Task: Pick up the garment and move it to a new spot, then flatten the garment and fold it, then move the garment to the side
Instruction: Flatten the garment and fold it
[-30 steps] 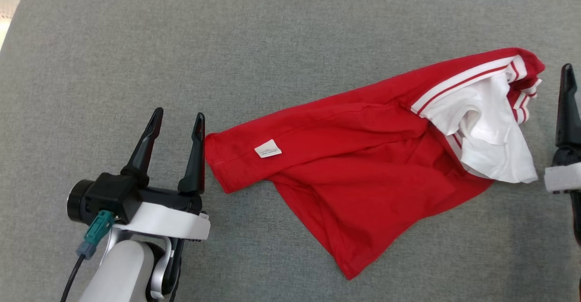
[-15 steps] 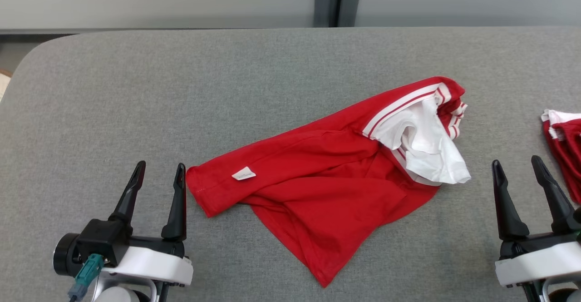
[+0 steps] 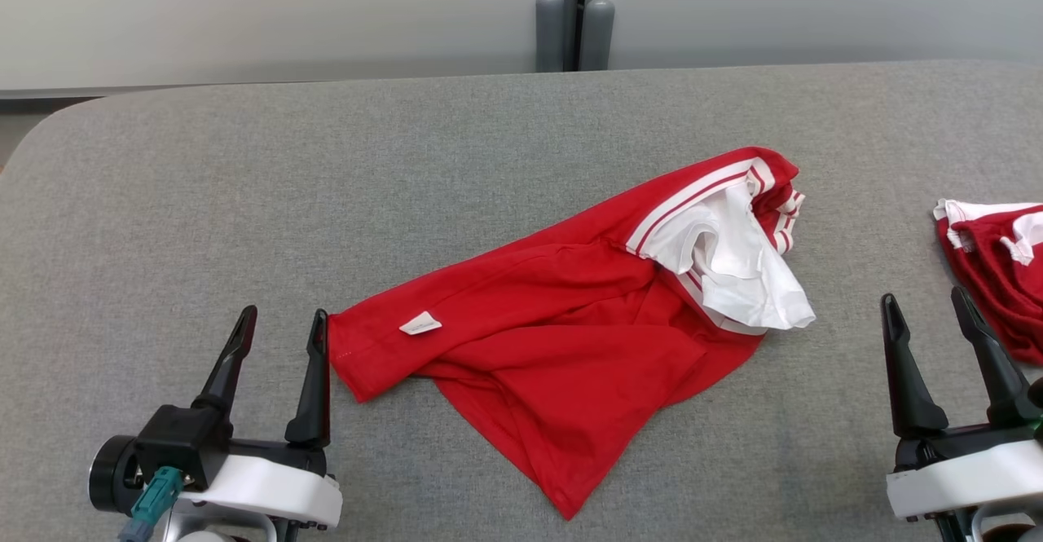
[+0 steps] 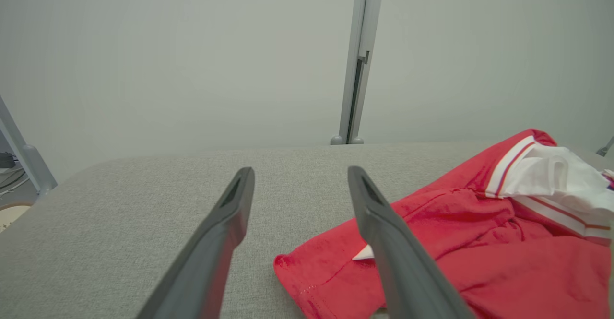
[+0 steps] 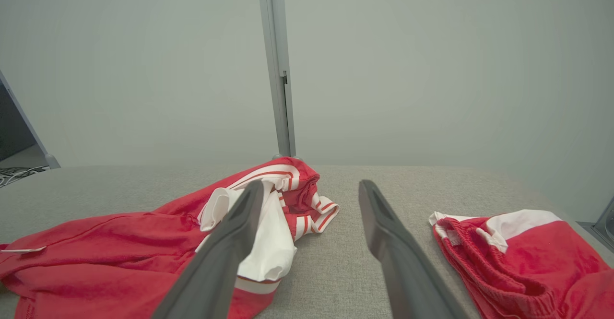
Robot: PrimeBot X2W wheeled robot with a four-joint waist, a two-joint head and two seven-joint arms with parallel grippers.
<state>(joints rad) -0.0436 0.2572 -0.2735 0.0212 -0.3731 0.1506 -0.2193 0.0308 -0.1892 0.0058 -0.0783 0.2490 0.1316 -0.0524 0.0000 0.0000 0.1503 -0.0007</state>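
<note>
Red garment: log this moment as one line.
garment: crumpled on grey surface, unheld | left gripper: open, beside it | right gripper: open, clear of it

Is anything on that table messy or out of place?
Yes. The garment lies crumpled and twisted on the table, its white part bunched up. A label shows on the outside near its left end, so it may be inside out. A second garment sits rumpled at the right edge.

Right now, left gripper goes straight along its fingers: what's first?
Probably the pale wall; the left gripper aims just past the red garment, whose hem lies beside one finger. Depth unclear.
</note>
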